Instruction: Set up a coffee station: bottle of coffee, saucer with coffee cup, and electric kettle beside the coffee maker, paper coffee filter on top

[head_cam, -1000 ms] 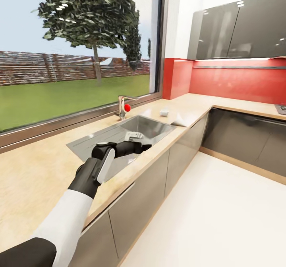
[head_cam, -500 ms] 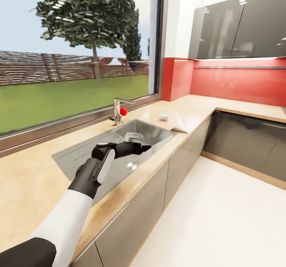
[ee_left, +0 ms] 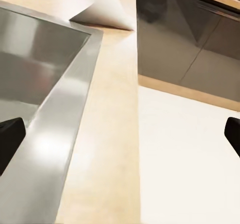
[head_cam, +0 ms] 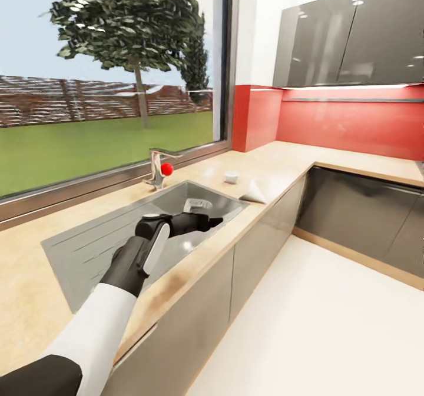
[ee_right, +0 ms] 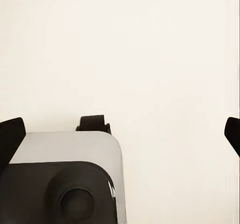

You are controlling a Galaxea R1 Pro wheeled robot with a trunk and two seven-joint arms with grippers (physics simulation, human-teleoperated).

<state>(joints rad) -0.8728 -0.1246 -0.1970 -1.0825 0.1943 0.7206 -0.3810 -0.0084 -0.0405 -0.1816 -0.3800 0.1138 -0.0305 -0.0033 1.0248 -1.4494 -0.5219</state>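
Fingers of your left gripper (head_cam: 213, 222) and right gripper (ee_right: 120, 131) are spread apart, holding nothing.
Your left gripper hangs over the sink (head_cam: 88, 249) edge; the coffee cup (head_cam: 231, 176) and paper coffee filter (head_cam: 257, 191) rest beyond on the countertop (head_cam: 277, 160).

A home kitchen, rendered in a simulator. A beige wood-grain countertop (head_cam: 277, 160) turns a corner over grey cabinet fronts (head_cam: 259, 249), with a steel sink (head_cam: 118, 237) and tap (head_cam: 156, 169) set along its window edge. A red backsplash (head_cam: 347, 122) runs under glossy dark wall cabinets (head_cam: 347, 40). The big window (head_cam: 112, 72) looks onto a lawn and tree.
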